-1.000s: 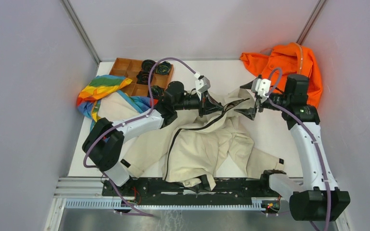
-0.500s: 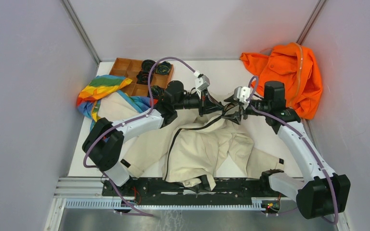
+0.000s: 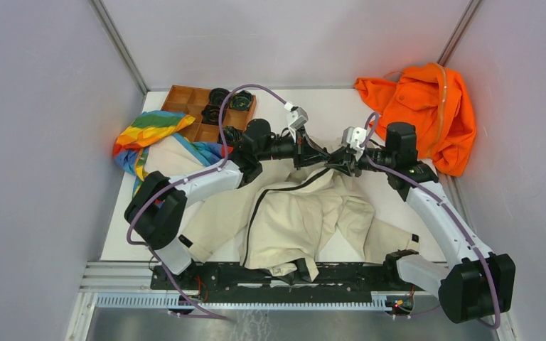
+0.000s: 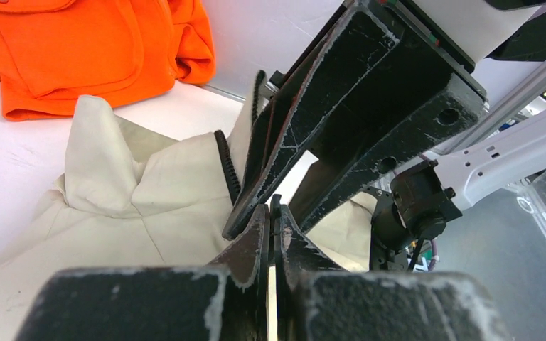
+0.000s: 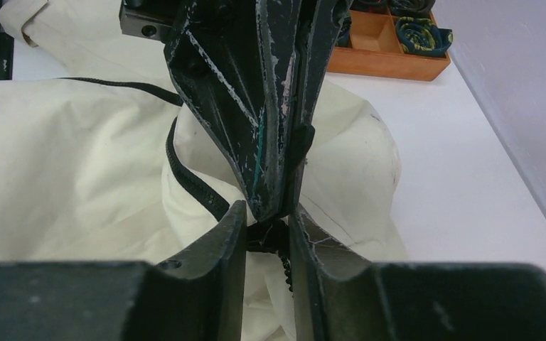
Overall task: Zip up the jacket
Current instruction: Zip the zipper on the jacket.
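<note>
Jacket (image 3: 295,213) lay crumpled in the middle of the table (image 3: 327,106), front open, far edge lifted between the two arms. Left gripper (image 4: 270,212) was clamped flat on the jacket's zipper (image 5: 193,186) edge. Right gripper (image 5: 266,222) sat nose to nose with it, fingers (image 5: 231,234) a narrow gap apart, straddling the left tip and a bit of zipper. Couldn't tell if they gripped. Orange garment (image 3: 426,99) far right, rainbow cloth (image 3: 149,131) and wooden tray (image 3: 185,99) far left.

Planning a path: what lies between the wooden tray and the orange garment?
Both grippers, nose to nose over the jacket, and behind them a strip of bare white tabletop, crossed by the left arm's purple cable; top view shows it.
</note>
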You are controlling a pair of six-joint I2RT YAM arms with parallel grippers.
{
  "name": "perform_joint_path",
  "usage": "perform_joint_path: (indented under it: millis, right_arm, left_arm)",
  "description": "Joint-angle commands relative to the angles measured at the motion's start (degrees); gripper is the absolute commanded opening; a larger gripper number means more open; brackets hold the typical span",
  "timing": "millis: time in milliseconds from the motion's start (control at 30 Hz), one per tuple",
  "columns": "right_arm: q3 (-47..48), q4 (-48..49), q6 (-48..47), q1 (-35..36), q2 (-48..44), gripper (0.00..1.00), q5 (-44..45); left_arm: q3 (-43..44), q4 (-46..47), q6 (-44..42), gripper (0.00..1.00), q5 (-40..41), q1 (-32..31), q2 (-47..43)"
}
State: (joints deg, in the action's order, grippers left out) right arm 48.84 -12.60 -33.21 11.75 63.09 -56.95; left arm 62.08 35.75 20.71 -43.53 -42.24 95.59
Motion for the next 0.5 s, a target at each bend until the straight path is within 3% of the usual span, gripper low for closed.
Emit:
perform_joint_path:
  millis: [0,233,467]
  right_arm:
    - [-0.59,2.79,0.45,0.13,0.02,0.24,1.23]
    - [-0.59,2.58,0.55,0.14,-0.07,0.04,0.87]
    - [-0.76,3.26,2.45,0.16,-0.08,0.03,0.86]
  left_arm:
    - [2.25,7.19,6.18,0.03,-0.64,-0.39,-0.19]
    - [2.01,8.87,9.18,0.16,1.94,-0.3,-0.75]
    - [-3.08,6.93,5.54,0.59,10.41,-0.27,-6.19]
